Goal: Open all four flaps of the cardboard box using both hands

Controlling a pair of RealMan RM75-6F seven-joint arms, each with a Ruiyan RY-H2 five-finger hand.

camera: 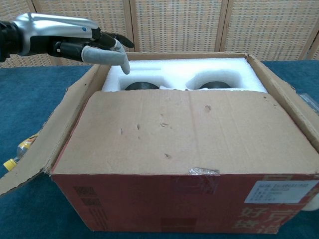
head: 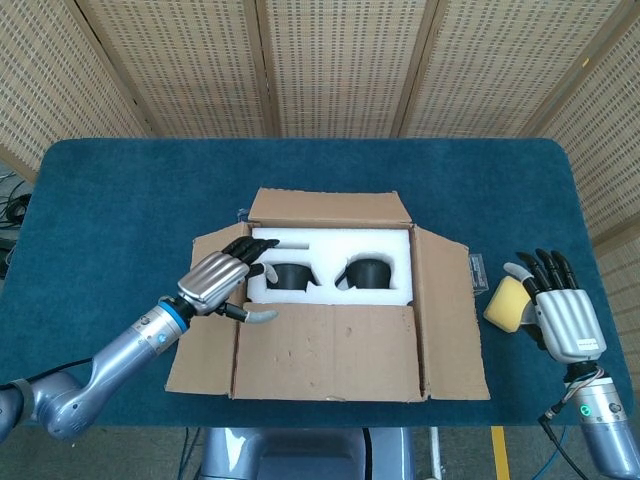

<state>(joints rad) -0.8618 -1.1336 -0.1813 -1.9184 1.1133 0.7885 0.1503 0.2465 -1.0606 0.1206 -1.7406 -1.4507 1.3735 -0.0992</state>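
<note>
A cardboard box sits mid-desk on blue cloth, its flaps spread outward and white foam packing exposed, with two dark round items set in its recesses. The left hand hovers over the box's left flap, fingers extended and apart, holding nothing. The right hand rests well to the right, fingers straight, beside a yellow sponge.

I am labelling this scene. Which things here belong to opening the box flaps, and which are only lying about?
For the job: cardboard box, left hand, right hand.

Lying about: yellow sponge, small bottle beside the left flap, clear packet right of the box.
</note>
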